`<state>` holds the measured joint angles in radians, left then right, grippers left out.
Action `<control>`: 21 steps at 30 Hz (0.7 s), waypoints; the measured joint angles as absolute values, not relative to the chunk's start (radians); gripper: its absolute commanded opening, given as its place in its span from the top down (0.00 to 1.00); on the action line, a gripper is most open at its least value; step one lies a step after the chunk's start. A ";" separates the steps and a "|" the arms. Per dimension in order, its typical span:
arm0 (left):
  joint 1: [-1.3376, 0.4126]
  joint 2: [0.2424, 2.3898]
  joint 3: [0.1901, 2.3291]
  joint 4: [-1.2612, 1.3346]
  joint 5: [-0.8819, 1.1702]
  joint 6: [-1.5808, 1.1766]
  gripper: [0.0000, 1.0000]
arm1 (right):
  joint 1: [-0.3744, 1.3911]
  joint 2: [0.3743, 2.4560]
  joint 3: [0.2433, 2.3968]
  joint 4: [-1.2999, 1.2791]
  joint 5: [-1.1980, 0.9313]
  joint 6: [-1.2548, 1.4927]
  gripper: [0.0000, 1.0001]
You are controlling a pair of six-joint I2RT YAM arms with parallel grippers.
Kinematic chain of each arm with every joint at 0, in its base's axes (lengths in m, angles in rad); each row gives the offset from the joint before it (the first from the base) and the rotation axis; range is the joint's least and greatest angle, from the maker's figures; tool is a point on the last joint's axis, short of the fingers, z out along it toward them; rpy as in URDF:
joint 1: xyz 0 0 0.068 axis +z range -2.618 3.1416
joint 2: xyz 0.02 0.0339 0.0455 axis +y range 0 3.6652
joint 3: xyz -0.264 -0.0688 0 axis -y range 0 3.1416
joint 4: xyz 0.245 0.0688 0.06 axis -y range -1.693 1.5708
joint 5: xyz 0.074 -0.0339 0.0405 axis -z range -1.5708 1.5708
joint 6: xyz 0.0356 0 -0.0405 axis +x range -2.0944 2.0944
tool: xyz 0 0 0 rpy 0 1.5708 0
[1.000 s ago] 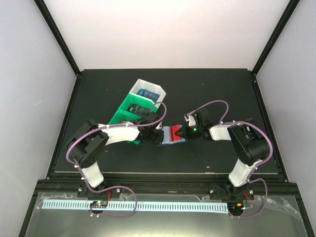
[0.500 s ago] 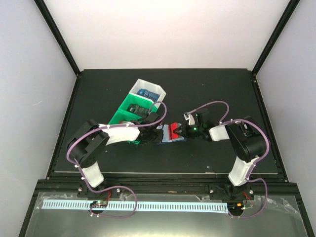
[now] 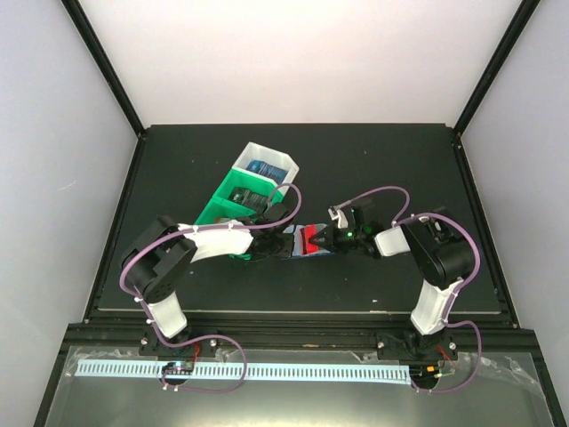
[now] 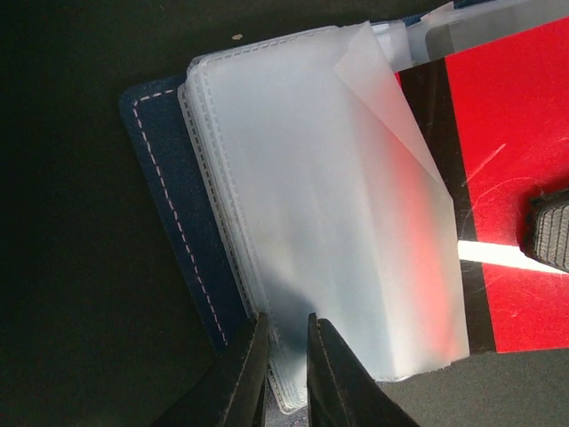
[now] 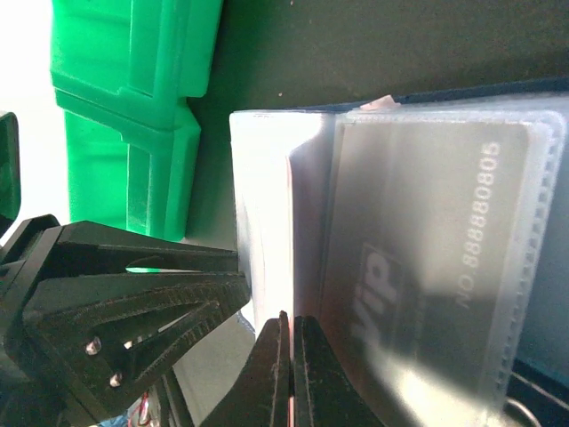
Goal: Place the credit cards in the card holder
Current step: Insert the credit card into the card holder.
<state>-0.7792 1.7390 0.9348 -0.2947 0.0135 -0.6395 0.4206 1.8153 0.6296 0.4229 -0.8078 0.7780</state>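
**Red card being fed into a sleeve of the card holder**

Top view: The card holder [image 3: 302,253] is seen lying open on the table [image 3: 391,160], just beside the green bin [image 3: 233,191]. It sits between the left gripper [image 3: 283,244] and the right gripper [image 3: 325,238], and a red card [image 3: 311,237] is laid across it. Compared with the frame of a second ago, the right gripper and the card are found shifted slightly leftward, farther over the holder.

Left wrist view: The left jaws are drawn almost together, slightly open over the near edge of the clear sleeves [image 4: 311,222]. One sleeve's corner is lifted, and the red card is seen part-way beneath it.

Right wrist view: The right jaws are closed on the thin edge of the red card. A VIP card [image 5: 427,258] is already lodged in another sleeve.

Insertion is judged to be in hand. A straight push leftward is called for next, with the sleeves pinned, and then a release.
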 measured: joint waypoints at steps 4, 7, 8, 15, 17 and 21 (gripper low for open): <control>-0.780 1.735 0.935 -0.307 0.011 -0.640 0.83 | 0.421 1.824 0.630 0.424 -0.812 0.801 0.99; -0.780 1.732 0.935 -0.312 0.010 -0.640 0.81 | 0.421 1.834 0.630 0.434 -0.816 0.816 0.99; -0.780 1.729 0.935 -0.316 0.010 -0.640 0.80 | 0.421 1.835 0.630 0.439 -0.818 0.820 0.99; -0.780 1.706 0.933 -0.367 -0.004 -0.640 0.75 | 0.427 1.835 0.630 0.471 -0.825 0.862 0.99; -0.780 1.696 0.933 -0.374 -0.015 -0.641 0.74 | 0.430 1.835 0.630 0.476 -0.826 0.875 0.99; -0.780 1.692 0.932 -0.375 -0.031 -0.643 0.74 | 0.440 1.838 0.640 0.472 -0.826 0.889 0.99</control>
<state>-0.7803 1.6924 0.9321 -0.3748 -0.0311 -0.6434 0.4397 1.8378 0.6395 0.4725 -0.8265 0.8894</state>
